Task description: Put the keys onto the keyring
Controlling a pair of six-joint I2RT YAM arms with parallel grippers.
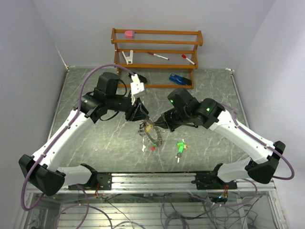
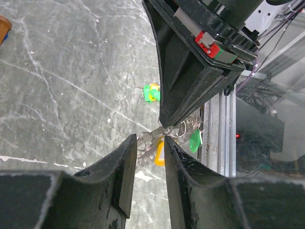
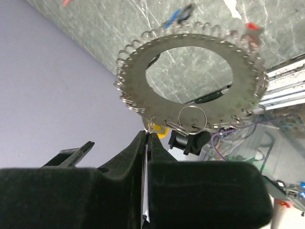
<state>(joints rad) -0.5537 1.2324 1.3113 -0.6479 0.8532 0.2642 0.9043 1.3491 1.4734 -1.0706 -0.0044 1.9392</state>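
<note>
Threading step: right gripper (image 3: 147, 136) pinches the keyring (image 3: 214, 107) by its edge; left gripper (image 2: 148, 140), fingers part-spread near a yellow key (image 2: 159, 153), not gripping it. Next: align key with a loop.

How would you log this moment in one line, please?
right gripper: shut on keyring rim | left gripper: jaws apart by yellow key, empty | green key: loose on table

We find the keyring (image 1: 153, 134) over the middle of the table (image 1: 90, 90), between the left gripper (image 1: 143, 118) on its left and the right gripper (image 1: 159, 126) on its right. A loose key (image 1: 180, 148) lies on the table to the keyring's right and nearer to us. A rack (image 1: 157, 52) stands at the far edge.
</note>
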